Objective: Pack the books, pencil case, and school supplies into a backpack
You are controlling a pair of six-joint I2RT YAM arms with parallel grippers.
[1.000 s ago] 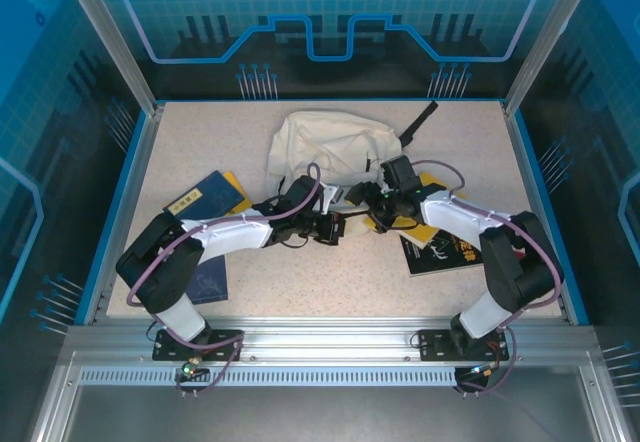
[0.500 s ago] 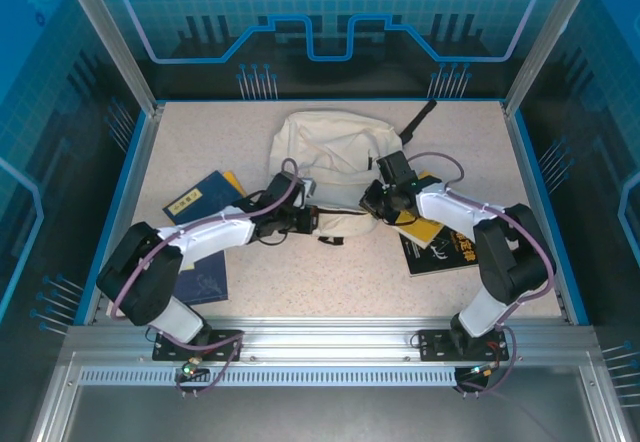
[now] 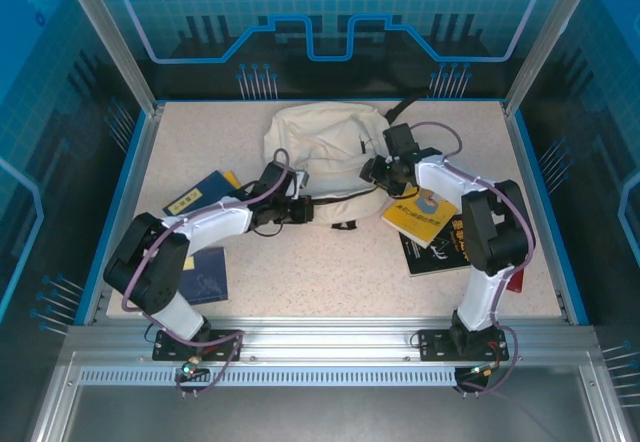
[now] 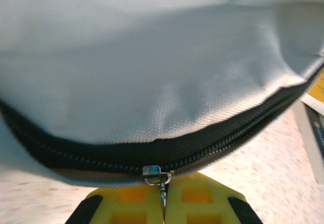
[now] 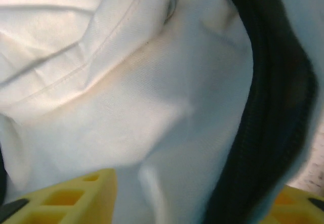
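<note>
Left tool (image 3: 300,209): at the near edge of the backpack (image 3: 320,147), a little left of its middle. Its jaws are fully closed, and in the wrist view the yellow fingers (image 4: 126,206) meet on the metal zipper pull (image 4: 157,172), whose tab hangs down between them.
Right tool (image 3: 372,172): against the right side of the backpack, pushed into the cloth. Its jaws stand wide apart, and the yellow fingers (image 5: 66,196) sit on either side of a fold of cream cloth and a dark zipper edge. No clamp on the fold can be made out.
Backpack: cream, soft and rumpled, lying on the table (image 3: 330,272), with both arms reaching in to it.
Zipper (image 4: 91,155): a dark band along the near edge of the backpack, curving up to the right of the pull. Whether its teeth are joined cannot be told.
Strap (image 3: 402,110): a black end sticking out at the far right corner of the backpack.
Yellow book (image 3: 420,214): flat, just right of the backpack's near right corner, beside the right forearm.
Black book (image 3: 445,250): right of the backpack and nearer than the yellow book, which partly covers it.
Blue book (image 3: 198,198): flat, left of the backpack and close to it, lying on a yellow cover (image 3: 233,179) whose corner shows on the side toward the backpack.
Second blue book (image 3: 207,275): well to the near left of the backpack, partly under the left arm.
</note>
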